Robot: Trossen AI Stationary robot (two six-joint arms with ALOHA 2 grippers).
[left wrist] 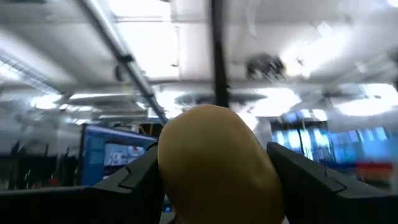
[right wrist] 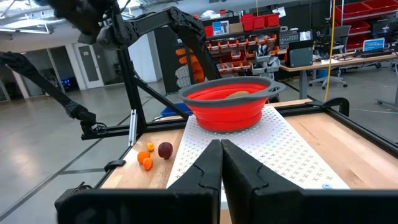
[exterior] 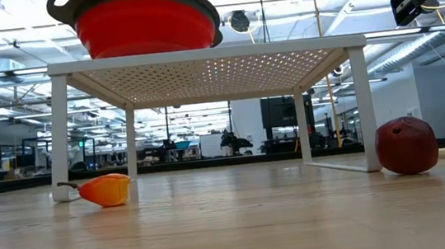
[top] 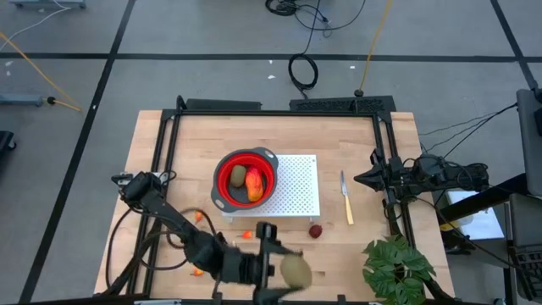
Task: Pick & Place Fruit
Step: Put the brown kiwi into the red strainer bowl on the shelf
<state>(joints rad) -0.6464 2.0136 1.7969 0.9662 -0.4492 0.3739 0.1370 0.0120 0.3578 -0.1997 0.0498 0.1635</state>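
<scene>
My left gripper [top: 288, 271] hangs over the table's near edge, shut on an olive-brown oval fruit [left wrist: 214, 165] and tipped up toward the ceiling. A red bowl [top: 246, 180] stands on a white perforated rack [top: 296, 191]. It holds another olive-brown oval [top: 240, 175] and a red-orange mango [top: 254, 185]. A dark red ball [top: 315, 230] lies on the table by the rack's near edge. Small orange bits [top: 197, 216] lie on the table to the left. My right gripper [right wrist: 221, 163] waits shut at the table's right edge. My left gripper pinches the olive-brown oval between its two fingers [left wrist: 134, 180], one on each of its opposite sides [left wrist: 166, 174]. The fingers slant upward from the table's left. The oval is lifted clear of the table.
A yellow-handled knife [top: 345, 200] lies right of the rack. A green leafy plant [top: 396, 268] stands at the near right corner. A dark frame [top: 279, 106] runs along the table's far and side edges. More orange bits [top: 246, 234] lie near the rack's front.
</scene>
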